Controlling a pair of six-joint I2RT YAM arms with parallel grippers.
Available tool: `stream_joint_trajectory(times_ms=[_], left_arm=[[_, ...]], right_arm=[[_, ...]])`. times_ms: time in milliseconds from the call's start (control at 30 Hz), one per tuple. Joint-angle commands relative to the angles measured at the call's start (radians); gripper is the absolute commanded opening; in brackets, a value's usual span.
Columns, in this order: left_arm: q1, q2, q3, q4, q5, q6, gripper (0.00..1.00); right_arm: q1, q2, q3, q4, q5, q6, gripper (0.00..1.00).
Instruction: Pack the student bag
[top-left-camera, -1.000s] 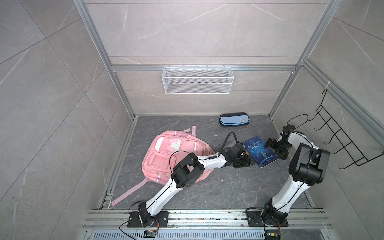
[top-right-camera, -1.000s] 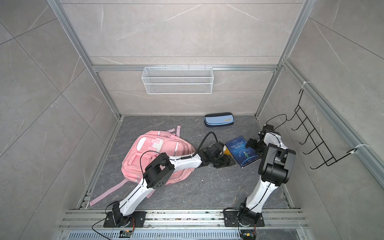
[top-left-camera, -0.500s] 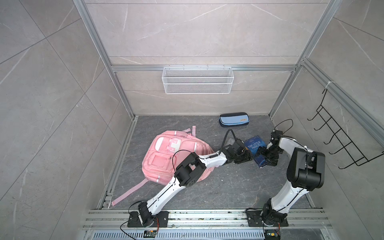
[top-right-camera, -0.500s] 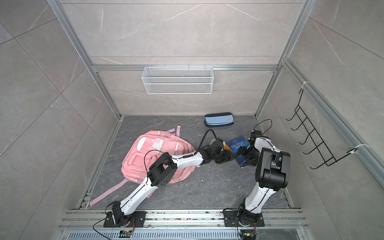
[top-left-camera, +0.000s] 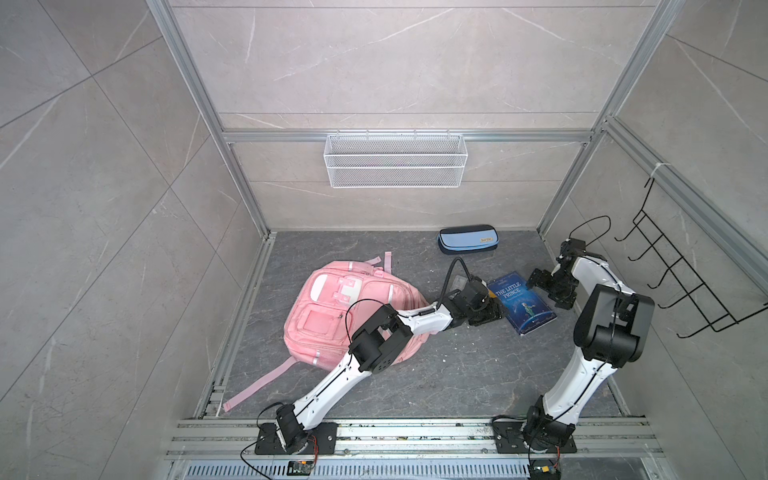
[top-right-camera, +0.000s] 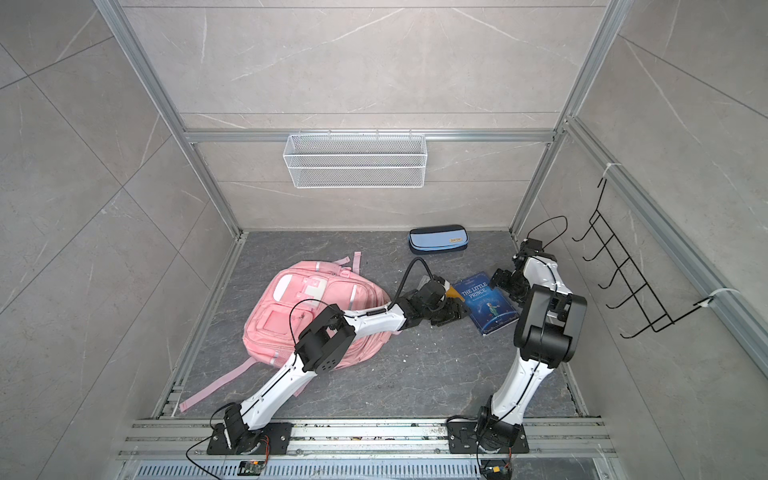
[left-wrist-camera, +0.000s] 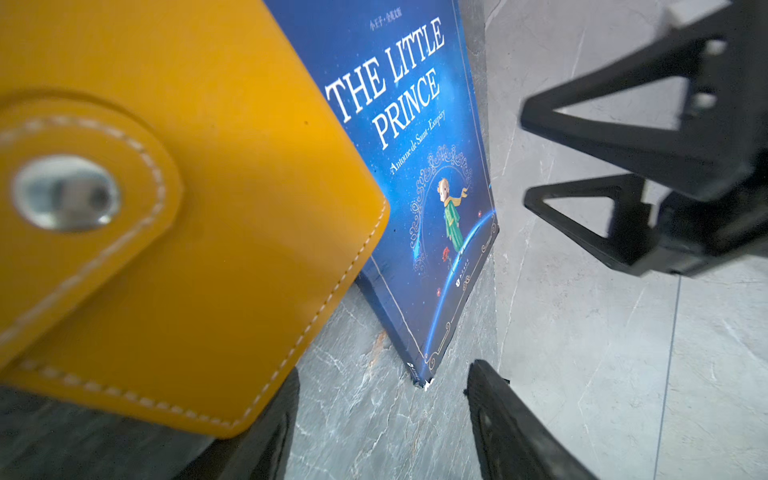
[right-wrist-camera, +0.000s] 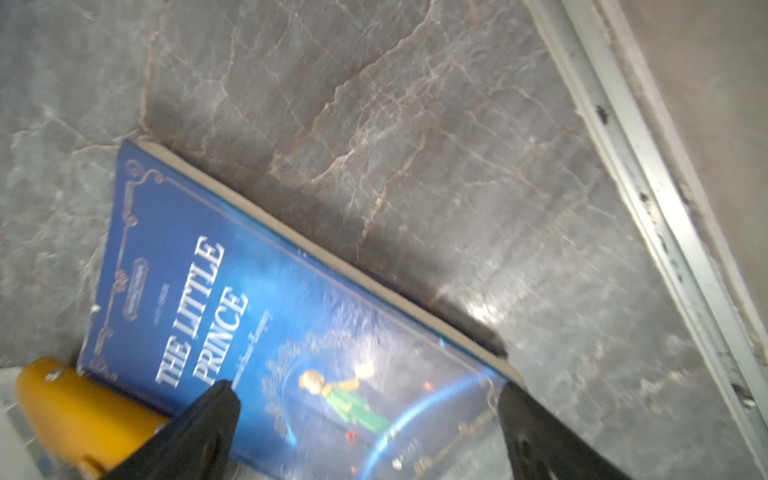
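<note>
A robot lab's test cell: a booth of grey stone-look panels (top-left-camera: 395, 62) framed in aluminium profiles (top-left-camera: 407, 136), a wire basket (top-left-camera: 395, 166) on the back wall, black hooks (top-left-camera: 681, 258) on the right wall, two arms (top-left-camera: 332, 382) bolted to rails (top-left-camera: 415, 432) along the tabletop's (top-left-camera: 457, 374) front edge.

The right gripper (top-left-camera: 545, 287) has been pulled back off the book (top-left-camera: 523, 305) since half a second ago, and its jaws have been kept wide open. The book, partly covered then, is now left exposed and flat just ahead of its fingertips.
</note>
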Motion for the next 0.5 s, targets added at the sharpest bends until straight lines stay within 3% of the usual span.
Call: stream_joint_trajectory(times_ms=[0, 267, 467], left_arm=[[-0.002, 0.002, -0.065, -0.051, -0.035, -0.018, 0.68], [-0.003, -0.014, -0.110, -0.039, -0.034, -0.034, 0.68], [0.007, 0.002, -0.077, -0.079, -0.041, -0.050, 0.68]], right_arm=[[0.003, 0.066, 0.025, -0.013, -0.008, -0.004, 1.00], [0.009, 0.098, -0.019, -0.025, -0.129, 0.007, 0.99], [0.042, -0.026, -0.227, 0.029, -0.203, 0.048, 0.91]])
